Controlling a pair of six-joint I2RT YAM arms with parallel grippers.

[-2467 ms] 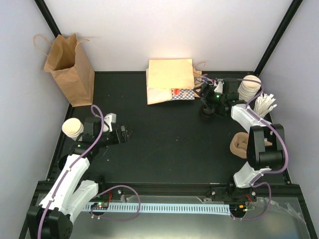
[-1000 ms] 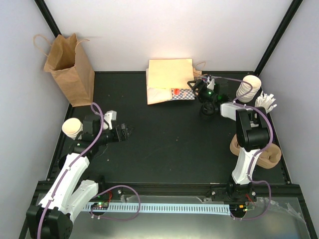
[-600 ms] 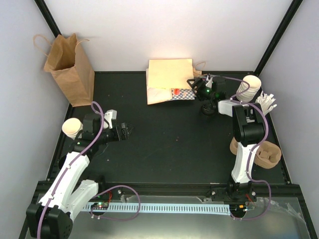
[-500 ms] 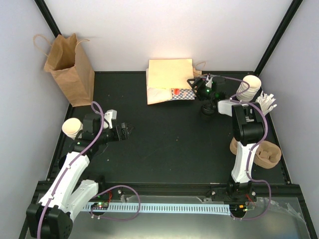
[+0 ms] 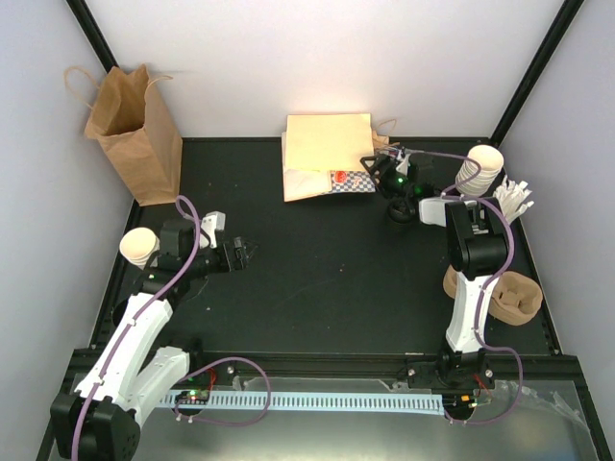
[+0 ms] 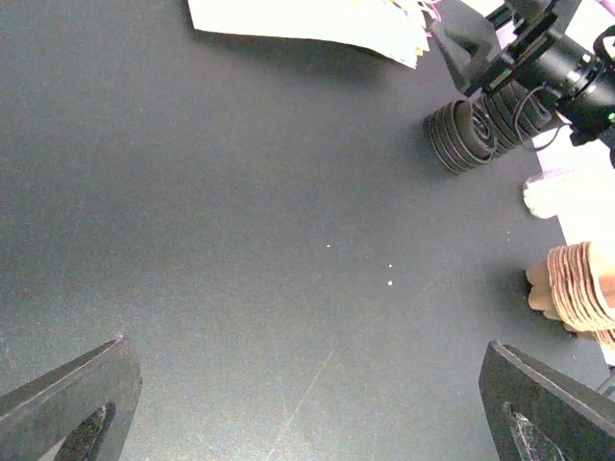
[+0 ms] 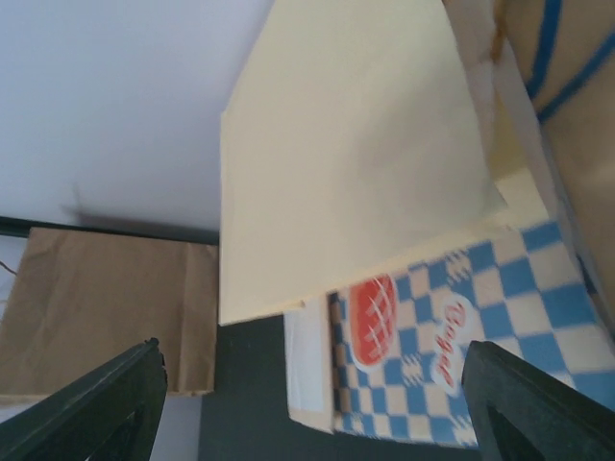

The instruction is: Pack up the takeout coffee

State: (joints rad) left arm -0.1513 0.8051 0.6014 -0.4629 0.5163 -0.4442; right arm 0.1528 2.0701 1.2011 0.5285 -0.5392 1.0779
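A stack of small white paper cups (image 5: pixel 479 168), the takeout coffee, stands at the back right. Another white cup (image 5: pixel 140 247) sits at the left edge beside my left arm. My left gripper (image 5: pixel 243 254) hovers well above the left part of the mat, open and empty (image 6: pixel 317 413). The right gripper (image 5: pixel 373 165) is at the right edge of the pile of flat cream bags (image 5: pixel 329 152), well left of the cup stack. It is open with nothing between its fingers (image 7: pixel 317 413), facing a cream bag (image 7: pixel 356 163) and a blue checkered bag (image 7: pixel 452 355).
A tall brown paper bag (image 5: pixel 133 130) stands open at the back left. A stack of black lids (image 5: pixel 402 211) lies under the right wrist. White sticks (image 5: pixel 514 200) and brown cup carriers (image 5: pixel 500 293) sit along the right edge.
The right arm has moved its gripper a little left and down at the edge of the cream bags. The left arm has hardly moved.
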